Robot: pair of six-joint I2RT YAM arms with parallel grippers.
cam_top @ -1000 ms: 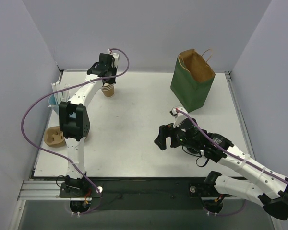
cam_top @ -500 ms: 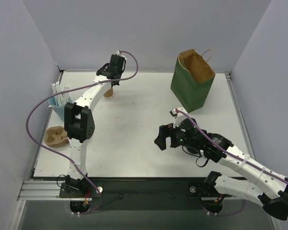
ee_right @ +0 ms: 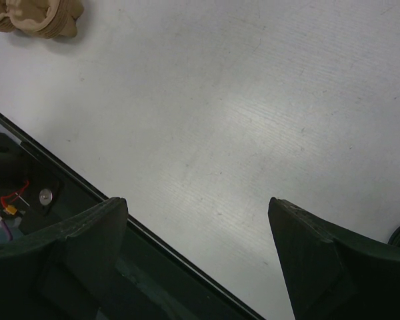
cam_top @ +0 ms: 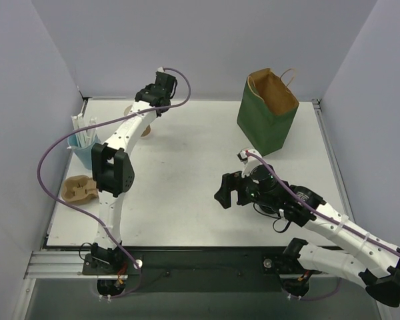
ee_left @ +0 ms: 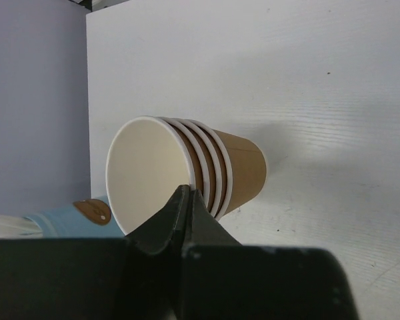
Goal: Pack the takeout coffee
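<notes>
The left arm's elbow has slid rightward, and the left gripper [ee_left: 187,195], at 11 o'clock seen from above, has finished closing. Its jaws pinch the rim of the stack of lidless cups [ee_left: 237,170]. The blue cup [ee_left: 73,217] bears a brown mark with no legible writing. The right gripper [ee_right: 197,203] is unmoved at 4 o'clock, spread wide and empty. I cannot tell where the takeout coffee is.

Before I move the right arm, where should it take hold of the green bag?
Probably the top edge of the green bag, coming from above with one finger inside: it stands upright with its mouth open, and the flat sides look too broad to span.
</notes>
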